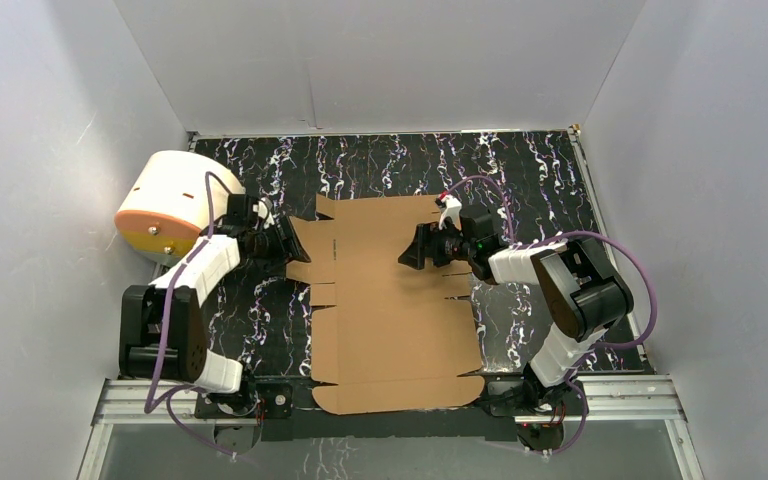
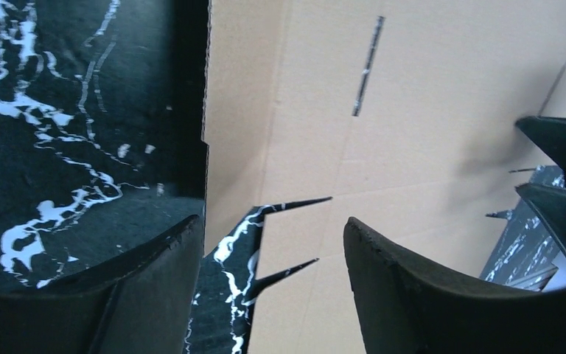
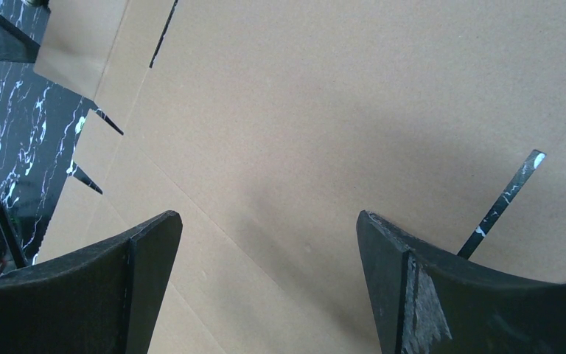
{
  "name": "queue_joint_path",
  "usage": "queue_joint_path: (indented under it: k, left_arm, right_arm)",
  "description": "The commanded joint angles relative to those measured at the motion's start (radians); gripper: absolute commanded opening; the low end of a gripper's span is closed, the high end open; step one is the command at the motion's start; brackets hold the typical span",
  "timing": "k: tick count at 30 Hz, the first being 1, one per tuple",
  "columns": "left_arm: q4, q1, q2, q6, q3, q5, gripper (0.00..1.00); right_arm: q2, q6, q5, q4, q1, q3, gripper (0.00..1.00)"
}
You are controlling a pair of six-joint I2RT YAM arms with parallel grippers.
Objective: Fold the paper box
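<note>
The left end effector (image 1: 282, 241) is hovering with jaws moderately apart over the left edge of the paper box (image 1: 390, 320), while the right end effector (image 1: 410, 250) is gaping wide above its upper middle. The paper box is lying flat and unfolded on the marbled counter (image 1: 530, 180).

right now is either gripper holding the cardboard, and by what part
Nothing is held: the left gripper is open over the cardboard sheet's left flap edge, and the right gripper is open above its panel.

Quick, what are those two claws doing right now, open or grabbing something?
Left gripper: open, nothing held, at the left edge of the cardboard sheet.
Right gripper: open, nothing held, above the sheet.
</note>
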Motion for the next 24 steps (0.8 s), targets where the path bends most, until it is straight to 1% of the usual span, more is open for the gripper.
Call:
queue_joint_path:
  k: [1, 6, 14, 19, 24]
  left_arm:
    - [0.009, -0.047, -0.066, -0.024, 0.032, 0.074, 0.66]
    - [0.009, -0.104, -0.052, -0.033, 0.050, 0.043, 0.64]
    - [0.024, -0.182, 0.015, -0.044, 0.088, 0.004, 0.64]
    - [0.017, -0.236, 0.029, -0.048, 0.123, -0.042, 0.66]
    - [-0.010, -0.247, 0.013, -0.056, 0.150, -0.073, 0.69]
  right_arm:
    - [0.022, -0.002, 0.022, -0.006, 0.003, -0.021, 0.99]
    - [0.028, 0.003, 0.017, 0.001, 0.003, -0.021, 0.99]
    - [0.038, 0.003, 0.013, 0.006, 0.003, -0.020, 0.99]
    - [0.039, 0.003, 0.013, 0.007, 0.003, -0.018, 0.99]
    - [0.034, 0.002, 0.012, 0.005, 0.003, -0.020, 0.99]
